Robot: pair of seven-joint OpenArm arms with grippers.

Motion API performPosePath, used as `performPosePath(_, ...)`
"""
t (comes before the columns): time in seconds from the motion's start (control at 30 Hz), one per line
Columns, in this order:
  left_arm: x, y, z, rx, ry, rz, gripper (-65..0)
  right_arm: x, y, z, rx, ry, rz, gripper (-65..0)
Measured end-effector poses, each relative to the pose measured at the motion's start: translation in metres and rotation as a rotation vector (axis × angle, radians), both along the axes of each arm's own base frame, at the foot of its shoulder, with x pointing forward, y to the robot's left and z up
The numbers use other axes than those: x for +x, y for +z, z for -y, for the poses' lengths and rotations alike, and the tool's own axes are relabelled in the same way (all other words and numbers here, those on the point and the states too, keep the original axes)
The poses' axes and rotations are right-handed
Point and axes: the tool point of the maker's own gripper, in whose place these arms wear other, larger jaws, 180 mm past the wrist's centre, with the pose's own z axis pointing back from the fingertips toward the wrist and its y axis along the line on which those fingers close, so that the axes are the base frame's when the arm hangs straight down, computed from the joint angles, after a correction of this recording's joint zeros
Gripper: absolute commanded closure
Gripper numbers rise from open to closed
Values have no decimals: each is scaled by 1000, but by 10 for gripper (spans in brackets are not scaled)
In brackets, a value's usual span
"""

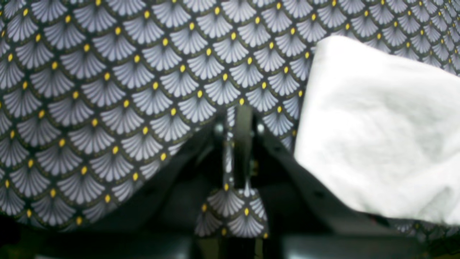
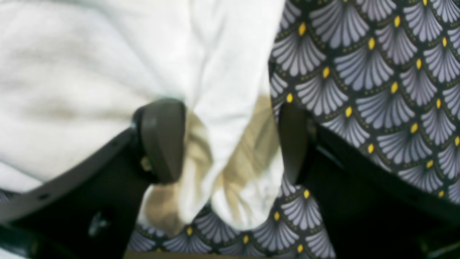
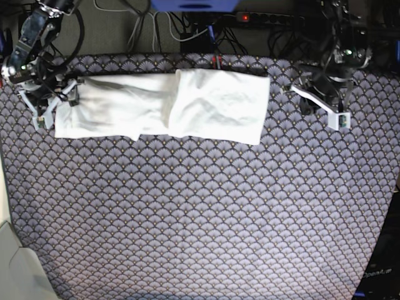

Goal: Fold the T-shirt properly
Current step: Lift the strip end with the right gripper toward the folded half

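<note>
The T-shirt (image 3: 187,103) lies plain white side up, folded into a long band across the far part of the table. My right gripper (image 3: 64,100) is at the band's left end. In the right wrist view it (image 2: 228,144) stands open, and a wrinkled edge of the T-shirt (image 2: 107,72) lies between the two dark fingers (image 2: 161,140). My left gripper (image 3: 301,91) hovers over the tablecloth just right of the shirt's right end. Its fingers (image 1: 241,144) are shut with nothing in them, and the T-shirt's corner (image 1: 377,126) lies beside them.
A dark tablecloth (image 3: 200,212) with grey fans and yellow dots covers the table. Cables and a power strip (image 3: 262,19) run along the far edge. The table's left edge (image 3: 5,187) shows at the left.
</note>
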Motion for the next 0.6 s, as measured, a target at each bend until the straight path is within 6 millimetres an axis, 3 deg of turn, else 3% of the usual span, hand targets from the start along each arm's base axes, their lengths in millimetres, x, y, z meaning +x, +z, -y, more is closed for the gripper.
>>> performPosePath(0.13, 0, 0, 0, 0, 0, 0, -35, -2, -2, -4, 11, -5, 3, -343)
performPosePath(0.4, 0, 0, 0, 0, 0, 0, -35, -1, -5, -19, 47, 4, 6, -19)
performPosePath(0.6, 1, 2, 0, 1, -1, 5, -35, 0, -3, -20, 25, 31, -16, 0)
